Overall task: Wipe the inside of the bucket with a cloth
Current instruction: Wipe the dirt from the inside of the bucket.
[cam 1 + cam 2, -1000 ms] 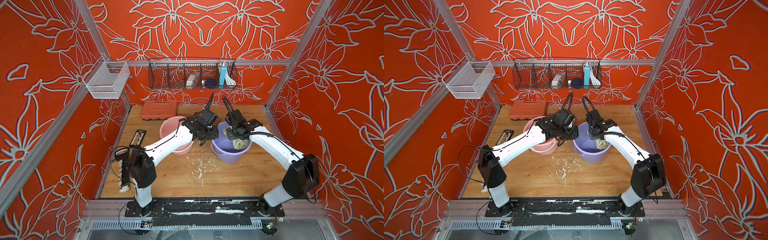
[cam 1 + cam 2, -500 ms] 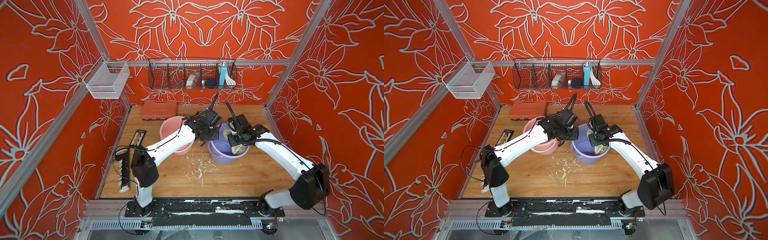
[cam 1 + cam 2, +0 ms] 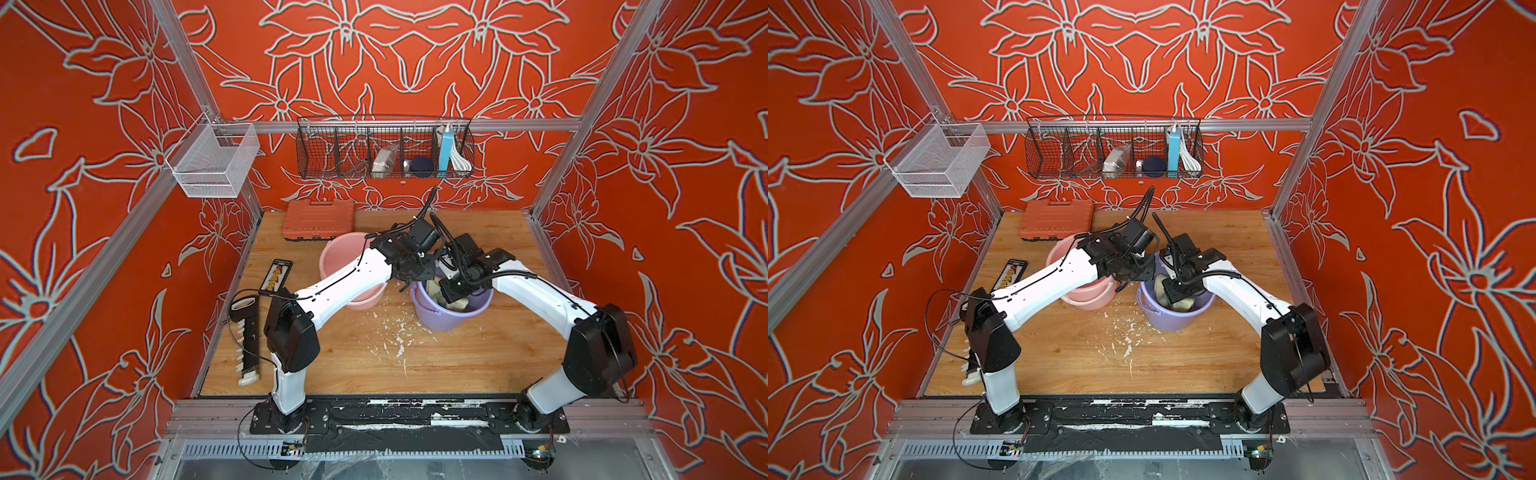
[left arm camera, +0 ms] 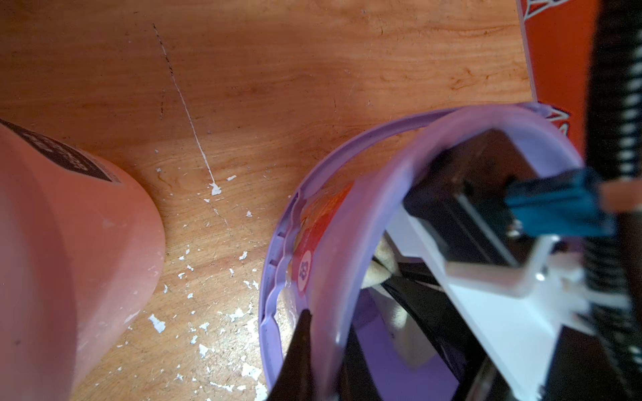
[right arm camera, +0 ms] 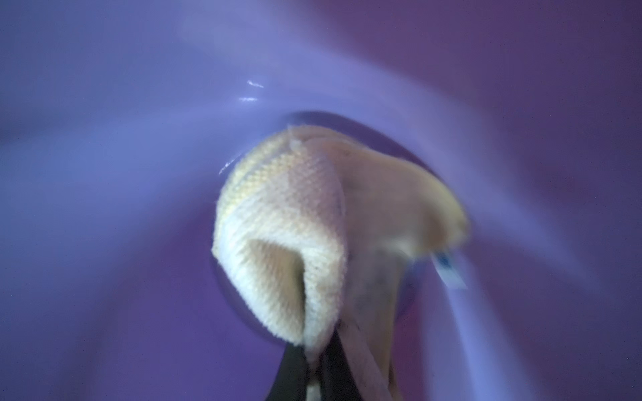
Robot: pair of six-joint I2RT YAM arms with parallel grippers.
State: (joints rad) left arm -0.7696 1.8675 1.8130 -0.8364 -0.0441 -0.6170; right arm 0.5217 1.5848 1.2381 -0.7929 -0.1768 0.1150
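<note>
Comparing with a second ago, we see the right gripper (image 5: 314,350), clamped tight on the cloth (image 5: 285,215), has pushed lower inside the purple bucket (image 3: 440,320), near its floor; the left gripper (image 4: 326,347) stays pinched on the rim; wiping looks under way.

The left arm (image 3: 345,282) and right arm (image 3: 536,295) lean inward, wrists nearly meeting; left gripper (image 4: 324,357) and right gripper (image 5: 314,371) point down, jaws clamped.

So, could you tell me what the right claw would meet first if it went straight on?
Probably the floor of the purple bucket: the right claw, shut on the cloth, points down into it, so the bunched cloth would press there first. Depth is blurred.
</note>
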